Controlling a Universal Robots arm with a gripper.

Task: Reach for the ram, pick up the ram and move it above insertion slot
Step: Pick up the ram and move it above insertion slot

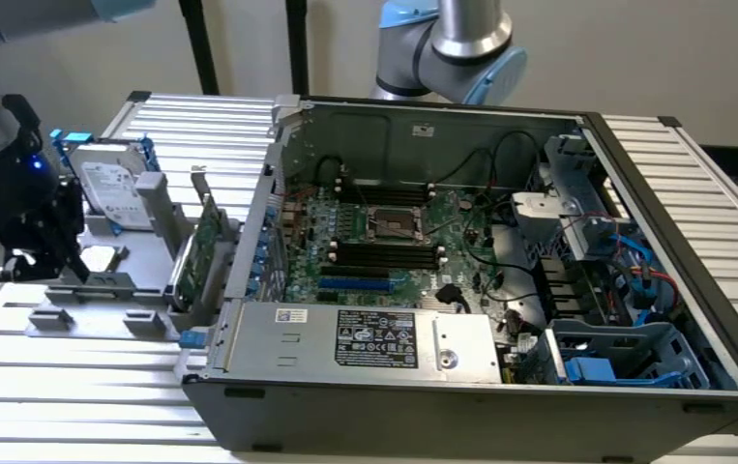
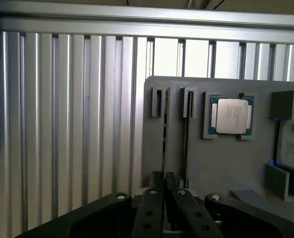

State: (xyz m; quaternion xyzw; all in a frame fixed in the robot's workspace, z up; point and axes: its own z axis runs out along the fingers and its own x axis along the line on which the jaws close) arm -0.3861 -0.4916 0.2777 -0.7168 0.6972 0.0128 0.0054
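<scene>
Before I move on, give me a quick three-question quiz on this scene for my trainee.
1. True or false: the computer case is closed by a side panel.
2. What sits in the square holder on the grey fixture? A) processor chip B) fan C) battery
3. Fill in: the hand hangs on the exterior view's ___ of the case.
Key: 1 false; 2 A; 3 left.

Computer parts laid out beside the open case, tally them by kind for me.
Hard drive: 1
Processor chip: 1
Green card: 1
Total: 3 clearly seen. The narrow slots in the grey tray are seen edge-on, so anything in them is left uncounted.
</scene>
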